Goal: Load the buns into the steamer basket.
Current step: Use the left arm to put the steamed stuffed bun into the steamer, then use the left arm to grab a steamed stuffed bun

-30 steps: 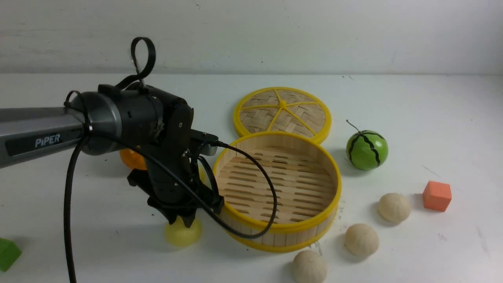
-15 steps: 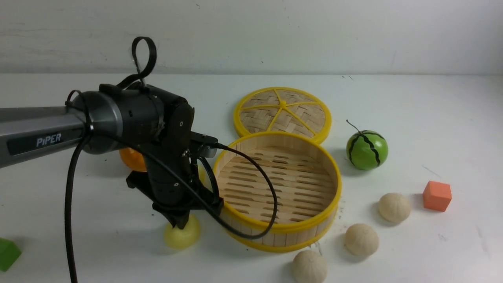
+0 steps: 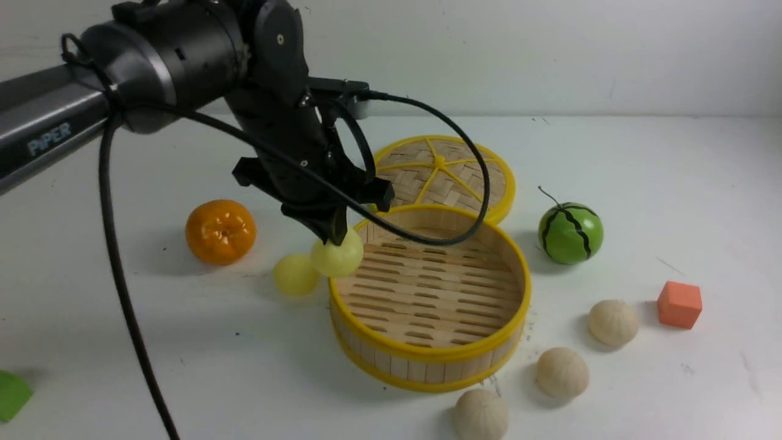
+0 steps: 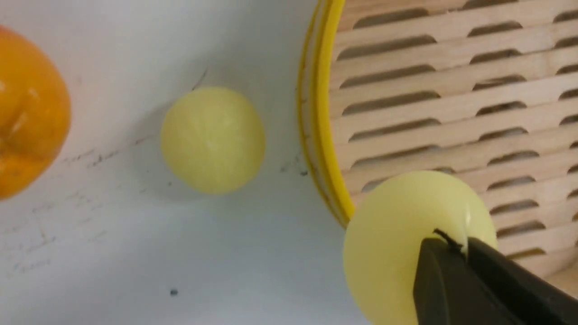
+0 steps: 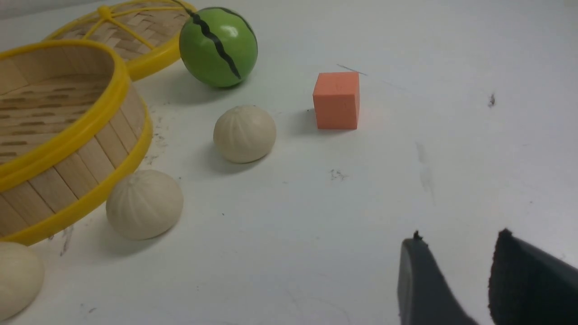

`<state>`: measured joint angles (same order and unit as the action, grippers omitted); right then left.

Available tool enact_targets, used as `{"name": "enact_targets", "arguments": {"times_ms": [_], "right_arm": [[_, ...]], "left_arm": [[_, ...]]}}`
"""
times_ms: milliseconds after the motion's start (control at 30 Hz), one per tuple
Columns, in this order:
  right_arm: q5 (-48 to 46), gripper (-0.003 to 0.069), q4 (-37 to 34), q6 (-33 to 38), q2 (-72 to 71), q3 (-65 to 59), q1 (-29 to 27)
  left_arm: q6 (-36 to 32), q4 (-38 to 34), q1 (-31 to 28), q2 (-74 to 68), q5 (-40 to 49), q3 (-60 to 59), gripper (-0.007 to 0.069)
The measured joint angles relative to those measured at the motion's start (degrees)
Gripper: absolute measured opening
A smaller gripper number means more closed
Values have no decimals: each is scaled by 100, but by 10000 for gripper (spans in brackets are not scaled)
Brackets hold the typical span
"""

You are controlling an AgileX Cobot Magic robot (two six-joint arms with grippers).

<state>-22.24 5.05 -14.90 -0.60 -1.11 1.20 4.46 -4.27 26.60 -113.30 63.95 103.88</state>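
Clamped shut on a smooth pale yellow round toy bun (image 3: 337, 256) (image 4: 397, 243): left gripper (image 3: 335, 235) (image 4: 456, 246), black fingertips pinching the bun's top, bun lifted clear of the white table (image 3: 672, 183). From the front, hanging right at the left rim of the round shallow bamboo-slat steamer basket with yellow plastic rims (image 3: 522, 287) (image 4: 316, 113) (image 5: 90, 122). From the left wrist, partly over that rim and the slotted floor.

Second smooth pale yellow bun (image 3: 295, 274) (image 4: 212, 140) on the table just outside the basket's left side, near the rim but apart. Glossy orange tangerine (image 3: 220, 231) (image 4: 27, 113) further left, apart from that bun.

Three cream-beige pleated buns on the table, front-right of the basket:
- one (image 3: 613, 322) (image 5: 244, 133) near a small orange foam cube (image 3: 679, 304) (image 5: 336, 100)
- one (image 3: 562, 373) (image 5: 144, 204) just beside the basket wall
- one (image 3: 481, 415) (image 5: 18, 275) at the front, partly cut off by the frame edge

Right gripper (image 5: 459, 234) only in its own wrist view: jaws apart, nothing between, low over bare table, well apart from the cube.

Flat woven disc lid with yellow spokes (image 3: 440, 171) (image 5: 131, 27) flat on the table behind the basket, near edge hidden by the basket rim. Green striped watermelon ball (image 3: 570, 233) (image 5: 218, 46) right of the basket, near the lid. Green block (image 3: 12, 394) at the far left edge, cut off.
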Motion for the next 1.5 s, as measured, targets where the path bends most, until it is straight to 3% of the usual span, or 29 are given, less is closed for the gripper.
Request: {"name": "enact_targets", "arguments": {"times_ms": [300,433,567,633,733,833,900,1067,1100,1133,1167,1367,1500], "right_arm": [[0,233,0,0,0,0,0],[0,237,0,0,0,0,0],[0,238,0,0,0,0,0],[0,238,0,0,0,0,0],[0,238,0,0,0,0,0],[0,238,0,0,0,0,0],[0,239,0,0,0,0,0],[0,239,0,0,0,0,0],[0,239,0,0,0,0,0],[0,239,0,0,0,0,0],[0,239,0,0,0,0,0],[0,239,0,0,0,0,0],[0,239,0,0,0,0,0]], "left_arm": [[-83,69,220,-1553,227,1705,-13],[-6,427,212,-1993,195,2175,12],[-5,427,187,-2061,182,2214,120],[-5,427,186,-2055,199,2233,248],[5,389,186,-1966,469,2233,383],[141,391,186,-1680,650,2208,439],[263,427,186,-1375,651,2126,425],[444,690,186,301,665,927,99],[462,705,186,397,666,861,85],[520,757,182,653,681,331,10],[543,795,176,736,681,75,-13],[569,808,-183,399,87,-923,9],[556,759,-464,-40,-352,-762,126]]}}
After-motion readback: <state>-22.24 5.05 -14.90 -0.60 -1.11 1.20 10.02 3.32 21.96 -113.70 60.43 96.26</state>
